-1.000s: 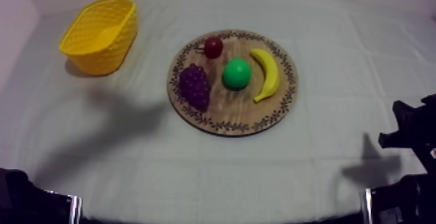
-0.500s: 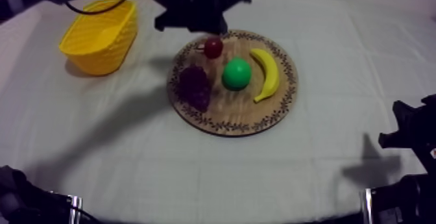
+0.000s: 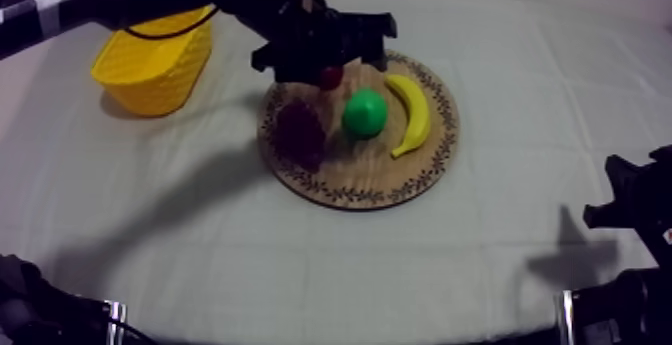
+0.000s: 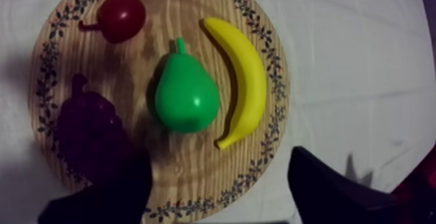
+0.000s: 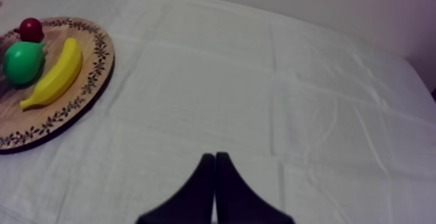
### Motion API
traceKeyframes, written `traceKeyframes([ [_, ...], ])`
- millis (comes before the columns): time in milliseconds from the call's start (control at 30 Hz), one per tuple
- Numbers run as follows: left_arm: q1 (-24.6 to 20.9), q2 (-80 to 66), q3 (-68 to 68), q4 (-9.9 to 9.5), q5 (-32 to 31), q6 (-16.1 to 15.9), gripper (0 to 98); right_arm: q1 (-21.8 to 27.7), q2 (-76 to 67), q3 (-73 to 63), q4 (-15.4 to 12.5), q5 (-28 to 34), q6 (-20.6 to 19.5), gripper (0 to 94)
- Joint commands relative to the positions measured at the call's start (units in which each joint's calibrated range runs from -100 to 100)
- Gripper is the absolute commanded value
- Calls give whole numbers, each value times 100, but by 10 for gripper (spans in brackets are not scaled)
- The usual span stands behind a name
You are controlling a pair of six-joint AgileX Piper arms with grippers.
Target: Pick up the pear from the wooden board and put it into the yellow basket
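Since it must straddle the pear (image 4: 186, 97) on the wooden board (image 4: 55, 64), left gripper (image 4: 219, 158) hangs spread open; right gripper (image 5: 214, 158) closed.

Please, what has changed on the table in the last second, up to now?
The left gripper came in from the upper left, past the yellow basket, and now hangs open over the wooden board, near the small red fruit. It holds nothing. The pear, banana and grapes stayed in place; the right gripper stayed shut at rest.

Left arm (image 3: 290, 24) over wooden board (image 3: 350, 191), pear (image 3: 365, 113) beside banana (image 3: 413, 115)
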Motion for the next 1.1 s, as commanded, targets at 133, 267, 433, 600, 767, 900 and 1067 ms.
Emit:
traceKeyframes([
  [133, 1, 89, 39, -29, -62, 41, 913, 1, -2, 4, -1, 2, 0, 3],
  [267, -38, 414, -142, 20, 53, -22, 915, 1, -2, 4, -1, 2, 0, 3],
  [433, -80, 1062, -820, 100, 416, -148, 913, 1, -2, 4, -1, 2, 0, 3],
  [600, -125, 1848, -1789, 143, 1176, -147, 898, 1, -2, 4, -1, 2, 0, 3],
  [767, -128, 2595, -2791, 127, 2134, -106, 865, 1, -2, 4, -1, 2, 0, 3],
  [900, -106, 3087, -3589, 121, 2788, -100, 831, 1, -2, 4, -1, 2, -2, 3],
  [1067, -140, 3607, -4362, 166, 3460, -83, 740, 1, -2, 4, -1, 2, 0, 3],
])
